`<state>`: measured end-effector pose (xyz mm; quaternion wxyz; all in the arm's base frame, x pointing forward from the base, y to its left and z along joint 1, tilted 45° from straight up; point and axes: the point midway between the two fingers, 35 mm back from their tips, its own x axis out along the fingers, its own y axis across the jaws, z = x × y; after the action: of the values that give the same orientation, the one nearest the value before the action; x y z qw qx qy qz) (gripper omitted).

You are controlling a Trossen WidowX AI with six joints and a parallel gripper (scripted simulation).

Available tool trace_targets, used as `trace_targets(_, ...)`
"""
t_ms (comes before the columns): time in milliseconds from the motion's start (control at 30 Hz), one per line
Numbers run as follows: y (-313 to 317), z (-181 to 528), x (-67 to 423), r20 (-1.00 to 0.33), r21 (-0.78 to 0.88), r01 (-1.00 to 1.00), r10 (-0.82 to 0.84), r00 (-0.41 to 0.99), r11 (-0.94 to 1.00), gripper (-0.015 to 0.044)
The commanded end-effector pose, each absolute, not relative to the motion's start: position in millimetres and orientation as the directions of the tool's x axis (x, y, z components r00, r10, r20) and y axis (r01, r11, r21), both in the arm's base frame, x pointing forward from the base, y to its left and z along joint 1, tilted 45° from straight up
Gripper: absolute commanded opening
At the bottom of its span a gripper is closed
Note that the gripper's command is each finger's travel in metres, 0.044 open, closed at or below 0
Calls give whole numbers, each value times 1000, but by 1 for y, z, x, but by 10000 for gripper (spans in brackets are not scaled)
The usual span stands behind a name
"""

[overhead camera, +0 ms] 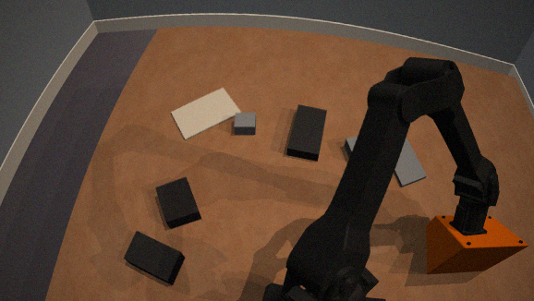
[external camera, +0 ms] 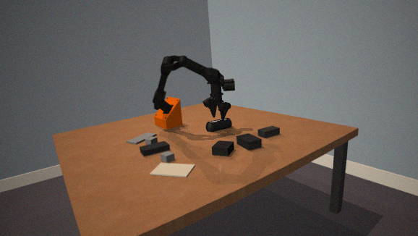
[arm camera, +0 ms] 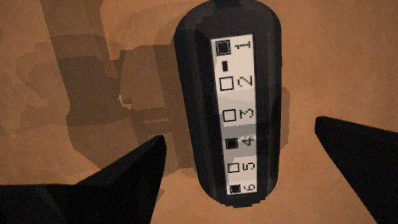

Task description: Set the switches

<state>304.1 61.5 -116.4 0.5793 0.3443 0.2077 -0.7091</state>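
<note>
The dark grey controller unit (arm camera: 192,100) (external camera: 218,124) lies upside down on the bench, its label side up. The white label (arm camera: 241,98) shows squares 1, 4 and 6 filled and squares 2, 3 and 5 empty. The switches are hidden underneath. My gripper (arm camera: 239,133) (external camera: 218,108) is open and empty. It hangs a little above the unit with one finger on each side of the end marked 4 to 6, not touching it. In the top view my arm hides the unit.
Four dark boxes (overhead camera: 307,131) (overhead camera: 177,201) (overhead camera: 153,257), a cream plate (overhead camera: 205,112), a small grey cube (overhead camera: 244,122) and a grey plate (overhead camera: 408,163) lie around the bench. The orange arm base (overhead camera: 471,245) (external camera: 168,114) stands near the unit.
</note>
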Motion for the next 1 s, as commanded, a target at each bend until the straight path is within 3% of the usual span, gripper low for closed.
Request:
trace_targets(0, 61, -116, 304, -727, 102, 966, -680, -92, -239, 440)
trace_targets(33, 61, -116, 304, -727, 102, 966, -680, -92, -239, 440)
trace_targets(133, 62, -116, 305, -728, 58, 978, -679, -96, -201, 361)
trace_targets(333, 66, -116, 310, -735, -314, 936, -665, -133, 159, 204)
trace_targets(600, 72, -116, 317, -742, -638, 489, -645, -184, 595, 0)
trace_targets(767, 75, -116, 321, -745, -657, 73, -631, -216, 751, 0)
trace_targets(967, 79, -115, 325, -747, -501, -392, -614, -253, 772, 0)
